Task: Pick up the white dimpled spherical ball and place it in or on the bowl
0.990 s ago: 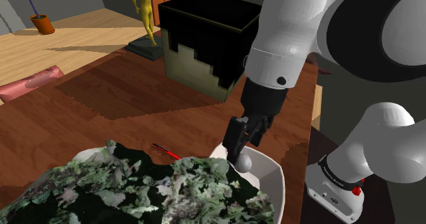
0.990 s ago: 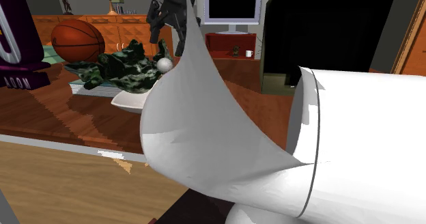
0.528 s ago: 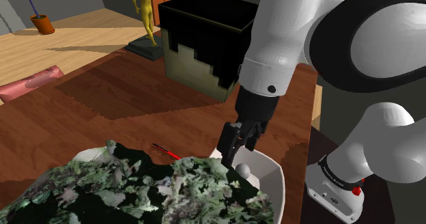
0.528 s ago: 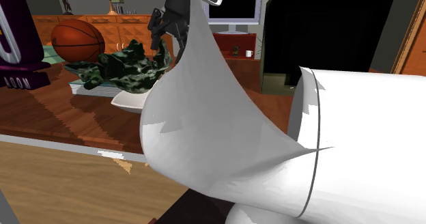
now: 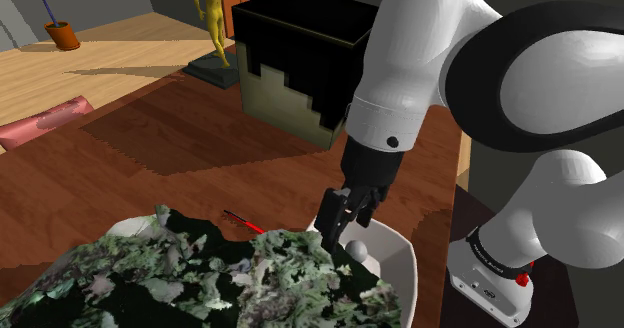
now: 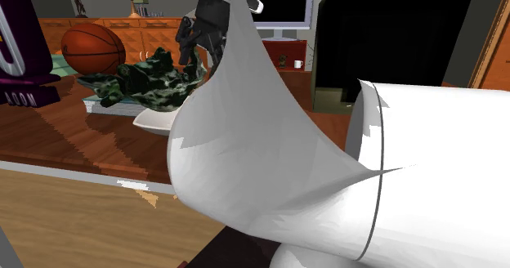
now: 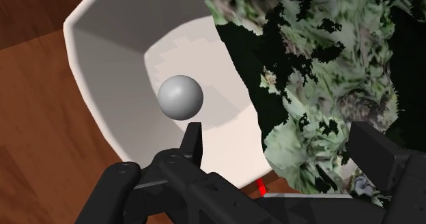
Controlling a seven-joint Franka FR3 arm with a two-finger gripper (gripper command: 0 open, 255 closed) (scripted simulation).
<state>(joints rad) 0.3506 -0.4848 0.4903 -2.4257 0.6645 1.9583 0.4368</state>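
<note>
We've got the end effector (image 5: 341, 226) wide open w/ nothing gripped. Just below, the grey ball (image 5: 357, 248) sits in the bowl (image 5: 395, 252).

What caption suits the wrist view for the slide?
Grey ball lying in the white bowl beneath the open pincer, mottled green heap alongside.

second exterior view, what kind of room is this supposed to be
Probably a living room in a house: a screen stands at the back, a long wooden sideboard runs along the far wall, and there is a basketball in front of it.
</note>
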